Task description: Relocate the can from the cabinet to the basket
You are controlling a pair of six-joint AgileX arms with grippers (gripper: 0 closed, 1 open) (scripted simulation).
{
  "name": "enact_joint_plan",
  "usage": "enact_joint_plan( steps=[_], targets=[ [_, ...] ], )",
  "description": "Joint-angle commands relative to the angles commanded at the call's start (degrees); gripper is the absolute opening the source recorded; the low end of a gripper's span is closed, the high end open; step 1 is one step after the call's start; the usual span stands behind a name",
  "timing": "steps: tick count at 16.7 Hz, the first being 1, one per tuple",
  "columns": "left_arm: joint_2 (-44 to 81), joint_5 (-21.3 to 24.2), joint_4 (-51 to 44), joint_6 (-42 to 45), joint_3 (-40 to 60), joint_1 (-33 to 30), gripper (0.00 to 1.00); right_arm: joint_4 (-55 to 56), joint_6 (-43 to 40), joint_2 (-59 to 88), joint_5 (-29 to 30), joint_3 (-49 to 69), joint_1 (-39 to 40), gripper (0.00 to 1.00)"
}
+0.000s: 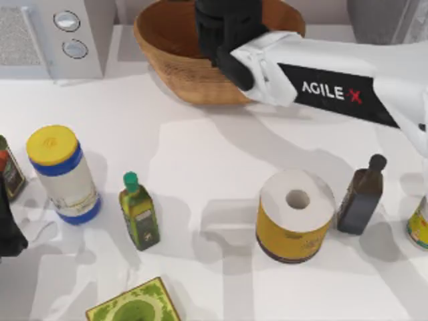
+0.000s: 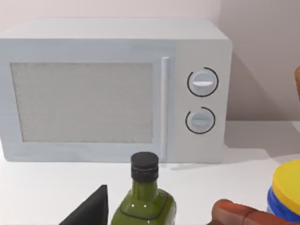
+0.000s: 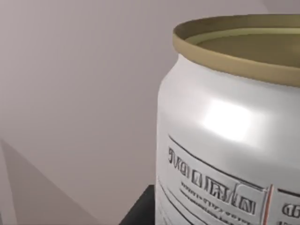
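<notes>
Right gripper [image 1: 224, 30] hangs over the wicker basket [image 1: 175, 67] at the bench's far edge, clamped on the white can [image 3: 229, 140] with its olive rim, while the left gripper [image 1: 8, 231] sits parked at the left edge, fingers unclear.

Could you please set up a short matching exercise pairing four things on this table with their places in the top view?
Things:
1. basket
2. paper roll
3. jar with yellow lid
4. dark bottle

Places:
A. left part of the table, beside the small green-capped bottle
B. far edge of the table, under the right gripper
C. just right of the paper roll
D. right of centre, standing on end with its hole up

Pairs: 1-B, 2-D, 3-A, 4-C
</notes>
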Motion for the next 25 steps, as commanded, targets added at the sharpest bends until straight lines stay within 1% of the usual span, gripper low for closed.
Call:
enact_joint_plan(
  steps=[10, 11, 25],
  targets=[
    [0.0, 0.0, 0.0, 0.0, 0.0, 0.0, 1.00, 0.0, 0.0, 0.0, 0.0, 0.0, 0.0, 0.98],
    [0.0, 0.0, 0.0, 0.0, 0.0, 0.0, 1.00, 0.0, 0.0, 0.0, 0.0, 0.0, 0.0, 1.00],
    [0.0, 0.0, 0.0, 0.0, 0.0, 0.0, 1.00, 0.0, 0.0, 0.0, 0.0, 0.0, 0.0, 1.00]
  ],
)
